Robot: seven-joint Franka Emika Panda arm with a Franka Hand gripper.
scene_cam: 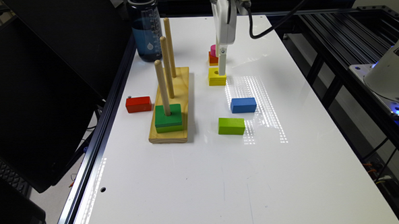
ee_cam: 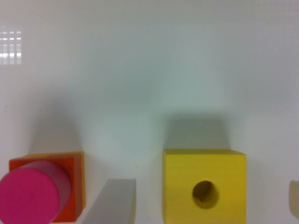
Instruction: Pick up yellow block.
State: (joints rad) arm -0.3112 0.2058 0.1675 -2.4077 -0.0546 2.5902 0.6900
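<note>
Straddling the yellow block (ee_cam: 204, 185), claw (ee_cam: 205, 203) seemingly spread

Robotics lab, white table (scene_cam: 222, 178) on black aluminium framing (scene_cam: 334, 35), dark monitors (scene_cam: 33, 99) alongside

Tabletop (scene_cam: 195, 179): white, glossy, with striped light reflections and a small hole near the exterior view's left edge.
Peg stand (scene_cam: 170, 125): pale wooden base, three upright dowels, near the left edge.
Red block (scene_cam: 138, 104): just left of the stand.
Yellow block (scene_cam: 217, 77): square, round centre hole, flat on the surface.
Orange block (scene_cam: 213, 59): close behind the yellow one, apart from it.
Blue block (scene_cam: 243, 105): nearer the camera than the yellow.
Lime-green block (scene_cam: 231, 126): just in front of the blue.
Water bottle (scene_cam: 146, 26): dark blue, upright, far left corner.
</note>
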